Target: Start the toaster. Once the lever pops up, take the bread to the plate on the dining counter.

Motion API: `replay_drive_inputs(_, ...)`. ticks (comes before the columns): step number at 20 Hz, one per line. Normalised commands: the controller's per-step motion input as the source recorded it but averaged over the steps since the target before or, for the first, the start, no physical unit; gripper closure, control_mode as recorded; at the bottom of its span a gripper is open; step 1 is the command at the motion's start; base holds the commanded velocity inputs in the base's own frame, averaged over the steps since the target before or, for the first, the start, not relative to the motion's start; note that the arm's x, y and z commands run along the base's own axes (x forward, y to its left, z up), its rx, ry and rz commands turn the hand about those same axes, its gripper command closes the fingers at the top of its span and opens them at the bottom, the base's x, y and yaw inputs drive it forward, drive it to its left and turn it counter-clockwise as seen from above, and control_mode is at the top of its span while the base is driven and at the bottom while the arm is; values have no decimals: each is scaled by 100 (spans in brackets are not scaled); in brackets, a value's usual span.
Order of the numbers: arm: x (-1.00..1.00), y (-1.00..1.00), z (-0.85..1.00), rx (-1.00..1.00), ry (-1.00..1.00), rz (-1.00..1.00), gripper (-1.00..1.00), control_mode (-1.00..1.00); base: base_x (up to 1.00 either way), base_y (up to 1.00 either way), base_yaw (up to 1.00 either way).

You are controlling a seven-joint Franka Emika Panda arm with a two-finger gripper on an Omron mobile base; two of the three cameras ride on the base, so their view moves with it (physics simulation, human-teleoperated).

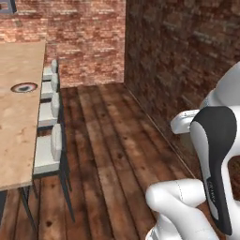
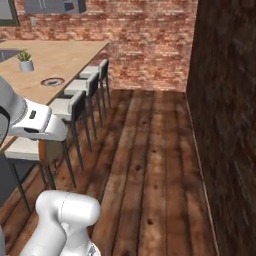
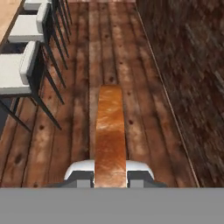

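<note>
1 slice of bread sits clenched in the tool. Carry it level toward the plate at 10 o'clock on the tabletop.

The bread sits between the jaws, above the floor; stools and counter with plate lie left.

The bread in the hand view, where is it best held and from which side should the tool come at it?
Grip the bread across its two flat faces at one end, as the tool does now: it is shut on the near end, a finger on each face. The slice is thin and seen edge-on, so its flat sides suit the grip best. Coming from the crust end leaves most of it free to set on the plate.
</note>
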Motion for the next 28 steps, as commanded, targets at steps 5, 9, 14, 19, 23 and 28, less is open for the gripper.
replay_drive_inputs(5,0,0,0,0,0,0,100,100,100,-74,52)
replay_drive_inputs(9,0,0,0,0,0,0,100,100,100,-67,55)
replay_drive_inputs(14,0,0,0,0,0,0,100,100,100,-66,56)
replay_drive_inputs(19,0,0,0,0,0,0,100,100,100,-69,55)
replay_drive_inputs(23,0,0,0,0,0,0,100,100,100,-74,51)
replay_drive_inputs(28,0,0,0,0,0,0,100,100,92,-89,48)
